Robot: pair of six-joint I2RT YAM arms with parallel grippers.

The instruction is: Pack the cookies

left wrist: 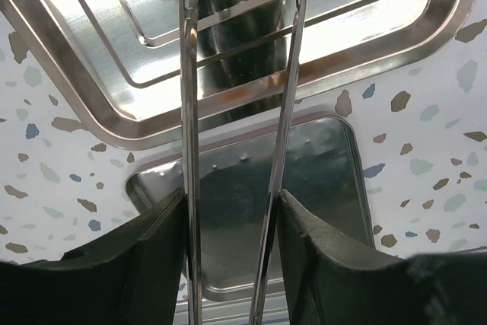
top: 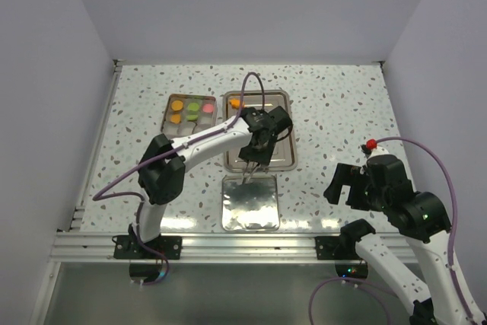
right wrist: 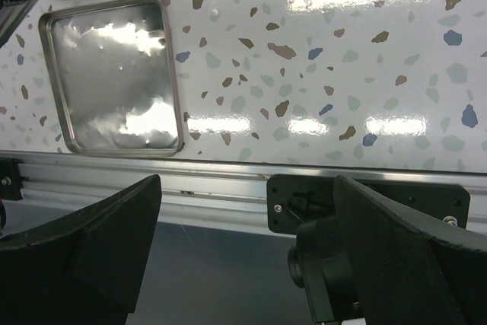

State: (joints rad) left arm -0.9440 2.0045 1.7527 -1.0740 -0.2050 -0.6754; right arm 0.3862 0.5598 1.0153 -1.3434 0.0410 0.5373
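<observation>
Several cookies, among them orange [top: 176, 104], green [top: 194, 107] and pink [top: 208, 108], lie in the compartment box [top: 169, 129] at the back left. One orange cookie [top: 236, 102] lies in the far left corner of the steel tray [top: 289, 131]. My left gripper [top: 259, 142] hangs over the tray's near half, closing on metal tongs [top: 246, 175]. In the left wrist view the two tong arms [left wrist: 189, 112] run between my fingers [left wrist: 163, 241] and out over the tray [left wrist: 426, 28]; I see no cookie between them. My right gripper [top: 346, 184] is open and empty at the near right.
A small square steel plate [top: 249, 203] lies just in front of the tray, seen also under the left gripper [left wrist: 319, 180] and in the right wrist view [right wrist: 114, 74]. An aluminium rail [right wrist: 228, 180] runs along the table's near edge. White walls enclose the speckled table.
</observation>
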